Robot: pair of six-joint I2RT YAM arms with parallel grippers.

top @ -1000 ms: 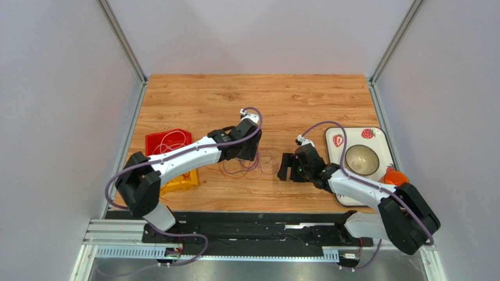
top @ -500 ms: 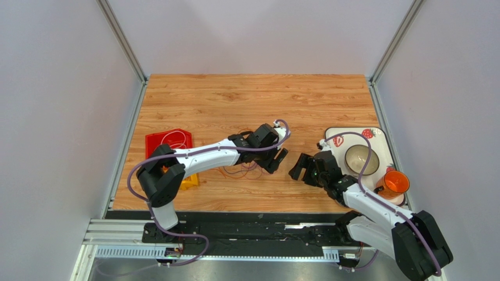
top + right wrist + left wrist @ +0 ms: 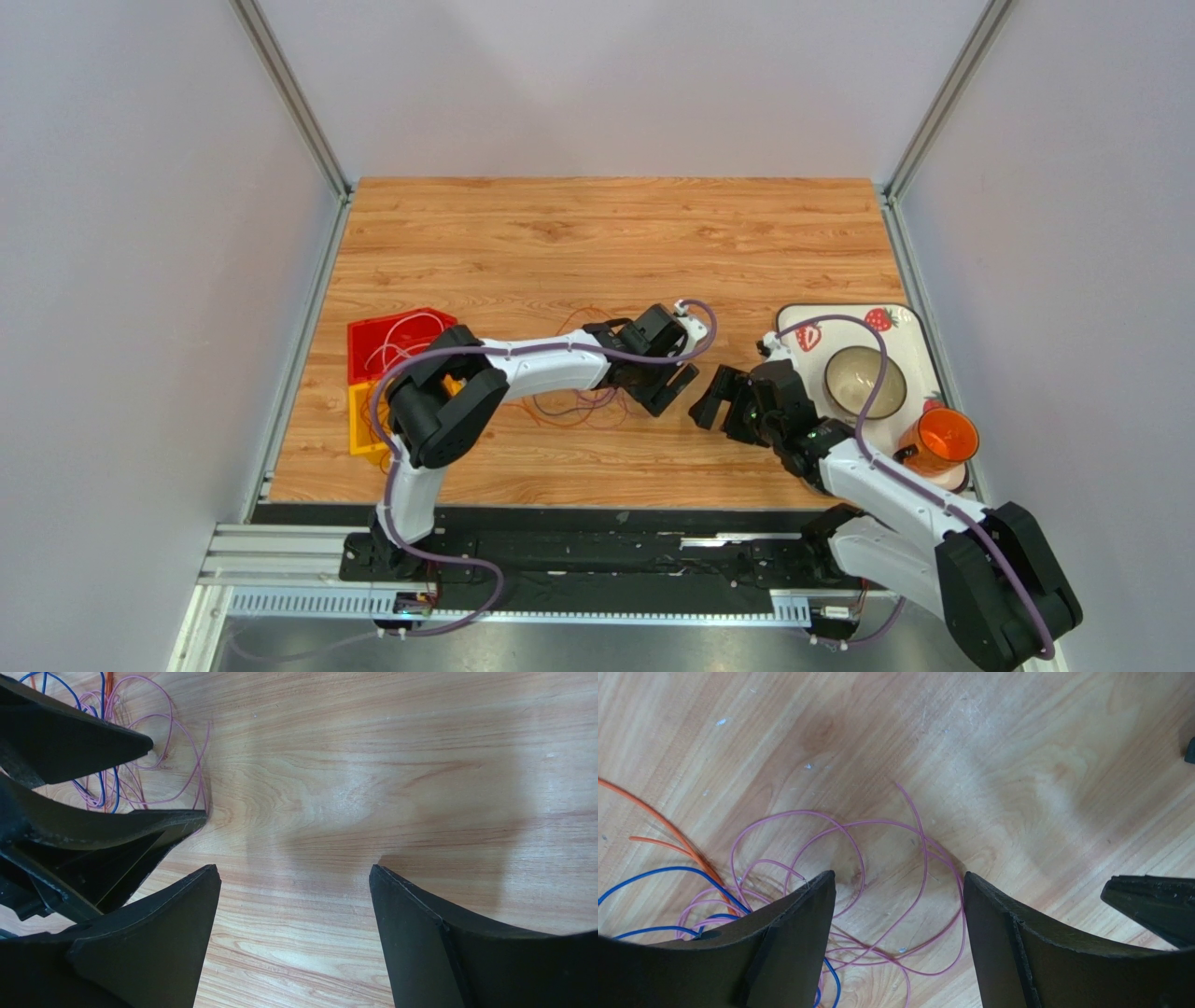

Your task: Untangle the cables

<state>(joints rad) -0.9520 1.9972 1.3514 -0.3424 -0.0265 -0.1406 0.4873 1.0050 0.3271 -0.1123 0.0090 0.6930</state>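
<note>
The wooden table [image 3: 589,231] took the middle of the top view, and the 2 arms reached over its near half. The left arm [image 3: 540,367] stretched to the right across the middle of the table, and the right arm [image 3: 870,469] bent from the near right corner toward the centre. On the right edge stood a white tray [image 3: 898,325] with strawberry pictures, holding a grey bowl [image 3: 863,381]; an orange cup [image 3: 948,437] stood at the tray's near right corner. On the left side sat a red bin [image 3: 400,336] with a pale wire loop inside, and a yellow bin [image 3: 362,420] touched it on the near side. The left claw [image 3: 671,381] [image 3: 899,882] had its fingers wide apart and held nothing; it hung low over the right end of the cables. The right claw [image 3: 711,399] [image 3: 295,871] was also wide apart and empty, over bare wood, just beside the left claw and facing it. The cables [image 3: 575,406] [image 3: 864,882] [image 3: 133,763] lay on the table near the centre, partly under the left arm: thin pink, blue and orange wires in loose crossing loops, with the pink ones reaching farthest right, between the left claw's fingers.
</note>
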